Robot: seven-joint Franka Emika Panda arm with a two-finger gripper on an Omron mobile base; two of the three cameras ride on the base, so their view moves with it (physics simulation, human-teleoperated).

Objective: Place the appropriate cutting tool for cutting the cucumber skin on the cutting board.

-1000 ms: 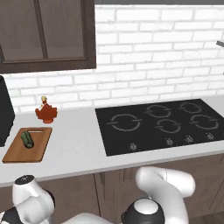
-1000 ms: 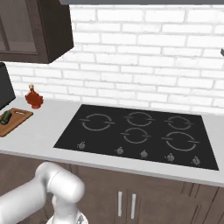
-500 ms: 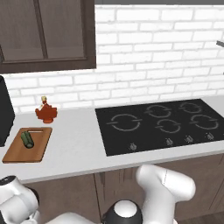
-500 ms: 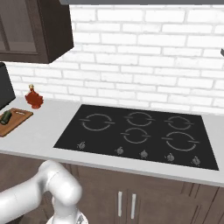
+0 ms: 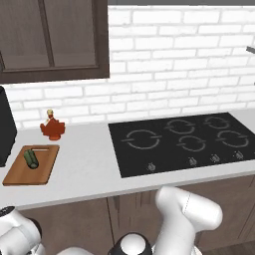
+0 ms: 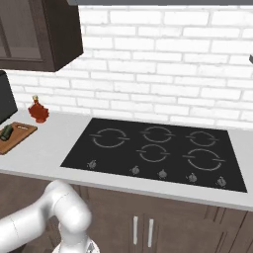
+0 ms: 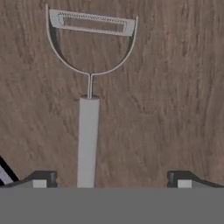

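The cutting tool, a grey metal peeler, lies flat on a brown wood-grain surface in the hand view. Its Y-shaped head points to the top and its straight handle runs down between my fingertips. My gripper hangs over the handle's end, open, with the handle nearer the left fingertip and nothing gripped. Up on the counter's left end lies the cutting board, and the cucumber rests on it.
A red bottle stands just behind the board, and a black appliance is at the far left. The black cooktop covers the counter's right part. A dark-and-white item pokes in beside the left fingertip.
In the left base view my wrist has sunk a little lower below the counter's front edge. Board, cucumber and bottle have not moved.
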